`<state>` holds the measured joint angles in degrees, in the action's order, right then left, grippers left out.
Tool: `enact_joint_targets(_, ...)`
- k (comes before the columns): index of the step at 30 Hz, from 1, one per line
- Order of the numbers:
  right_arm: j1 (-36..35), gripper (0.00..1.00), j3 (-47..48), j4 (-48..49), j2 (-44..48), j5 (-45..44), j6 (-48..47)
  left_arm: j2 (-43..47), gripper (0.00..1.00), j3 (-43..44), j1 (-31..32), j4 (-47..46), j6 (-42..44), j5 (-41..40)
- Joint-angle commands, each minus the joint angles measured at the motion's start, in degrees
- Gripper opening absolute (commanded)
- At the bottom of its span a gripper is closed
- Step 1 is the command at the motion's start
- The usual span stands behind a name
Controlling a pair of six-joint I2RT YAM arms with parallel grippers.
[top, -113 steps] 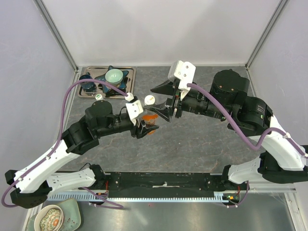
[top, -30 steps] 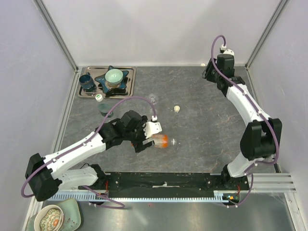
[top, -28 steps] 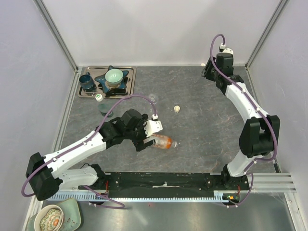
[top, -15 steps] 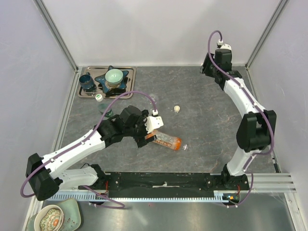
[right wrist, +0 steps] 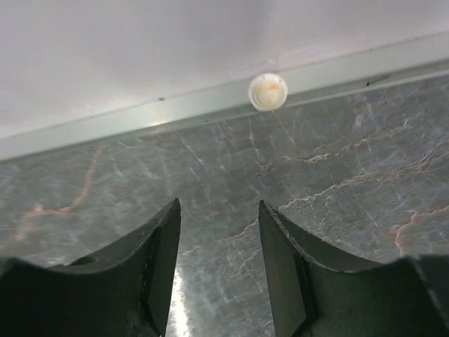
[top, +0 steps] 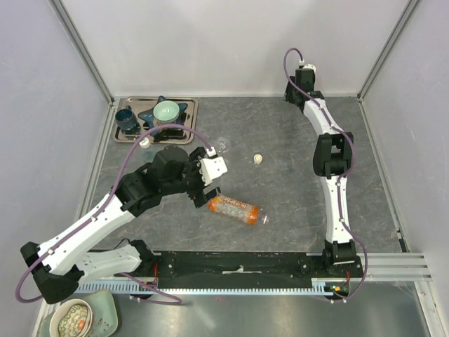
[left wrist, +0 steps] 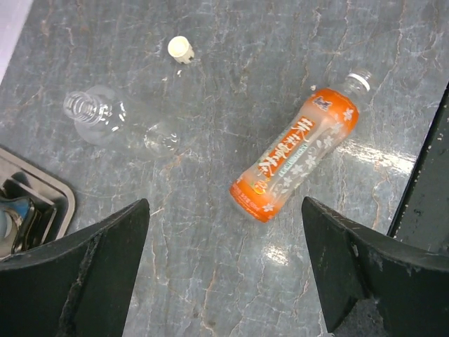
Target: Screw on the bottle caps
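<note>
The orange bottle (top: 235, 208) lies loose; the next cap is in sight.
Overhead: it lies on its side just beside the left gripper (top: 205, 191). Left wrist: the jaws gape wide and empty, with the bottle, seemingly capped, under them. Right wrist: the right gripper (right wrist: 218, 210), slightly parted and empty, faces a loose cap (right wrist: 268, 92) just ahead, probably lining up to fetch it.

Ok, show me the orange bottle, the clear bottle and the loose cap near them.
orange bottle (left wrist: 295, 158), left wrist view, on its label.
clear bottle (left wrist: 123, 126), left wrist view, its body.
loose cap (left wrist: 180, 48), left wrist view, its middle.
</note>
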<state>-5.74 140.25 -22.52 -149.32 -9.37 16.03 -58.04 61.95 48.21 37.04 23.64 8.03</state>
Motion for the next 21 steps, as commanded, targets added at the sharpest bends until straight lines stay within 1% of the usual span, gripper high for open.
enact_joint_targets(1,0.7,0.56,-1.3,11.9,0.5,-0.5,-1.1,1.2,0.95,-2.0,-3.5,-0.9,-1.0,0.7)
enact_joint_targets(3,1.3,0.56,2.7,12.4,-2.9,0.9,-0.1,0.7,0.95,-3.1,-5.3,-2.1,-2.6,1.6)
enact_joint_targets(5,2.0,0.56,2.8,14.2,-3.4,3.4,2.2,0.4,0.96,-4.1,-7.6,-4.1,-4.9,3.0)
enact_joint_targets(6,2.2,0.59,-1.1,15.3,-2.1,7.1,3.1,0.3,0.97,-4.3,-8.2,-4.8,-5.6,3.1)
enact_joint_targets(7,2.2,0.62,-4.6,17.1,-0.3,8.6,3.6,0.0,0.98,-4.1,-8.9,-6.1,-6.3,3.4)
enact_joint_targets(8,2.1,0.74,-8.8,21.4,2.2,9.1,4.5,-0.2,0.99,-3.8,-9.0,-6.6,-7.5,3.4)
enact_joint_targets(9,2.0,0.86,-17.5,24.5,7.8,9.1,4.6,-1.1,0.99,-3.3,-9.2,-6.9,-7.9,3.4)
enact_joint_targets(10,1.7,0.98,-21.7,27.0,10.6,11.2,4.7,-1.3,0.99,-2.6,-9.4,-7.2,-8.3,4.1)
enact_joint_targets(11,1.4,0.98,-25.5,30.1,16.0,11.1,4.9,-1.5,0.99,-2.4,-9.4,-7.8,-9.2,4.4)
enact_joint_targets(12,1.3,0.98,-31.0,30.3,18.6,10.8,4.7,-1.6,0.99,-2.1,-9.4,-7.9,-9.4,4.9)
enact_joint_targets(13,1.0,0.98,-33.5,30.3,21.0,11.2,4.6,-1.7,0.99,-1.8,-9.5,-7.9,-9.5,5.7)
enact_joint_targets(14,0.9,0.98,-36.2,31.1,25.9,11.8,4.4,-1.6,0.99,-1.7,-9.7,-8.2,-10.6,5.9)
enact_joint_targets(15,0.8,0.98,-41.9,31.8,28.4,11.7,4.8,-1.4,1.0,-1.6,-9.8,-8.3,-10.9,6.3)
enact_joint_targets(16,0.6,0.98,-45.0,33.0,31.0,11.5,5.1,-1.0,0.99,-1.2,-9.9,-8.3,-11.0,7.7)
enact_joint_targets(17,0.6,0.98,-47.8,34.5,35.8,11.6,5.1,-0.7,0.99,-1.1,-9.9,-8.3,-11.8,7.9)
enact_joint_targets(18,0.4,0.98,-52.0,34.5,37.9,11.0,4.9,-0.6,0.99,-1.0,-9.9,-8.6,-12.4,8.1)
enact_joint_targets(20,-0.3,0.98,-55.2,33.4,43.5,9.6,2.3,0.3,0.99,-0.6,-9.9,-8.6,-13.6,8.0)
enact_joint_targets(21,-0.6,0.98,-59.0,33.8,45.2,9.6,1.3,0.6,0.99,-0.4,-9.9,-8.6,-13.9,8.1)
